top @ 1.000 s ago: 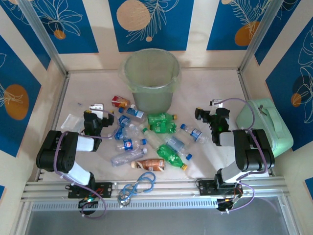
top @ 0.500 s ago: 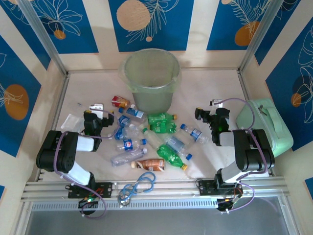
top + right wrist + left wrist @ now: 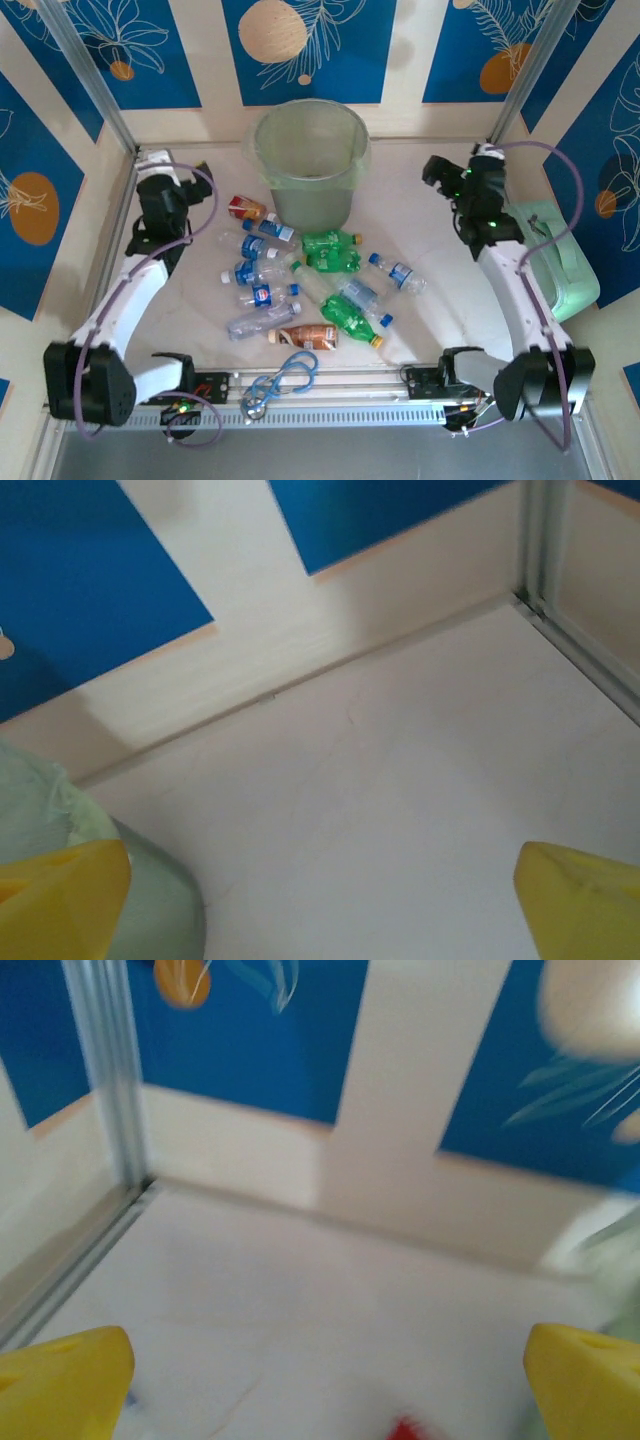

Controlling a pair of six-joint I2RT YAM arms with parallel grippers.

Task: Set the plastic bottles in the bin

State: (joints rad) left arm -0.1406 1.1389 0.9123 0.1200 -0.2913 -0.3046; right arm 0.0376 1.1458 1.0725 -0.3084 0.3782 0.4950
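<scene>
Left wrist view blurred; translucent bin (image 3: 40, 810) cut off in right wrist view. My left gripper (image 3: 320, 1380), right gripper (image 3: 320, 900) spread wide. Bottles (image 3: 330, 250) scattered: clear, green, brown.

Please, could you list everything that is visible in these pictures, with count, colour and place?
bin: one, pale grey-green, far middle of the table
clear bottles: about eight, blue labels, lying scattered in front of the bin
green bottles: at least two, among the clear ones
brown bottle: one, nearest the arm bases
red carton: one, left of the bin
cable: one, blue-grey, looped at the near edge
case: one, mint green, right side
left gripper: one, yellow, open, empty
right gripper: one, yellow, open, empty
</scene>
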